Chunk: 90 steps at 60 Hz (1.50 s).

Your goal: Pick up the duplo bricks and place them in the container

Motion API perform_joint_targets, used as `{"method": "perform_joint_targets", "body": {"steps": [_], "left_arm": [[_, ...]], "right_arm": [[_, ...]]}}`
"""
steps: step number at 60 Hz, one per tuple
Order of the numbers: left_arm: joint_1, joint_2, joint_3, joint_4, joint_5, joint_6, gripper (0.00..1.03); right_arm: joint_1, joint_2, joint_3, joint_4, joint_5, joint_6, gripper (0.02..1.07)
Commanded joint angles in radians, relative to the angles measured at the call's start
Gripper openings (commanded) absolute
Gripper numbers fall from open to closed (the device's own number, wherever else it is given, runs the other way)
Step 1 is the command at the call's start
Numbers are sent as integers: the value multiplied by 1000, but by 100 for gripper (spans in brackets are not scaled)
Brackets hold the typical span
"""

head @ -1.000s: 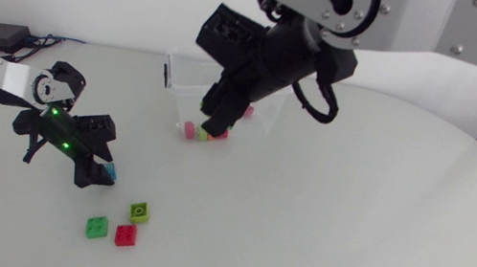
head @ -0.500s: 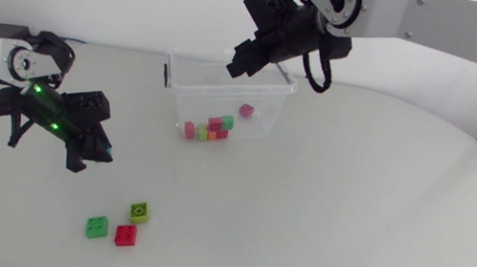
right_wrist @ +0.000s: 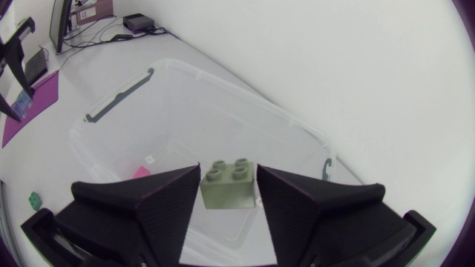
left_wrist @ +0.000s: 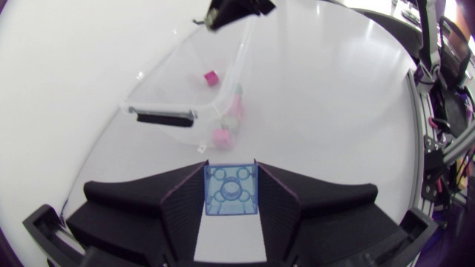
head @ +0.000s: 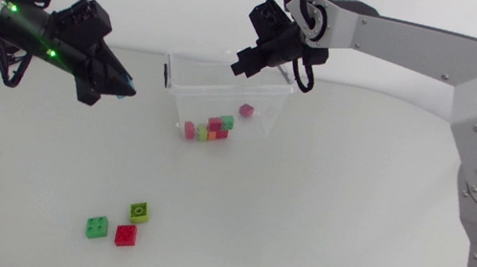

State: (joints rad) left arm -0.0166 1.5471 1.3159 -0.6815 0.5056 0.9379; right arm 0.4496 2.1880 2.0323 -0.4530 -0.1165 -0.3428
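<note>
Two arms hang above the white worktop (head: 350, 220). A clear container (head: 177, 94) holds some small bricks (head: 215, 128). Above it the right gripper (head: 240, 66) grips an olive brick (right_wrist: 228, 185). Near the container, the left gripper (head: 125, 87) grips a blue brick (left_wrist: 231, 190). A green brick (head: 97, 225), a red brick (head: 125, 235) and a lime brick (head: 139, 211) lie close together on the worktop.

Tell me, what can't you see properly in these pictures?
Head view: the olive brick is hidden behind the right end effector that holds it.
Head view: the bricks in the container are too small and bunched to count.
Head view: the blue brick shows only as a speck at the tip of the left end effector.
</note>
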Motion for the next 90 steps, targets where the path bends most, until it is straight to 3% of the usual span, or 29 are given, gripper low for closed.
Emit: {"method": "perform_joint_targets", "body": {"steps": [1,4,20,38,44,46,48,49,52,68,90], "left_arm": [[-6,38,66,26,40,-71,24],[-9,59,97,54,54,-110,24],[-82,208,243,200,90,-300,25],[-134,427,454,263,67,-378,29],[-135,505,522,263,42,-379,51],[-135,528,540,263,30,-376,66],[-135,539,546,264,17,-370,75],[-135,550,551,264,14,-370,86],[-135,558,552,264,13,-367,93],[-102,458,430,263,13,-341,97],[-40,130,-64,212,-84,-97,96]], "right_arm": [[-12,53,55,-32,-5,21,97],[-14,46,48,-35,-5,21,102],[-15,-171,-188,19,-5,24,102],[-8,-471,-564,80,-5,13,102],[0,-562,-692,100,-5,8,102],[1,-586,-727,106,-5,8,102],[4,-613,-764,108,-6,7,102],[6,-634,-793,109,-6,5,102],[8,-671,-848,125,-6,5,102],[-8,-833,-1106,286,48,30,102],[-45,-955,-1293,364,63,48,102]]}}
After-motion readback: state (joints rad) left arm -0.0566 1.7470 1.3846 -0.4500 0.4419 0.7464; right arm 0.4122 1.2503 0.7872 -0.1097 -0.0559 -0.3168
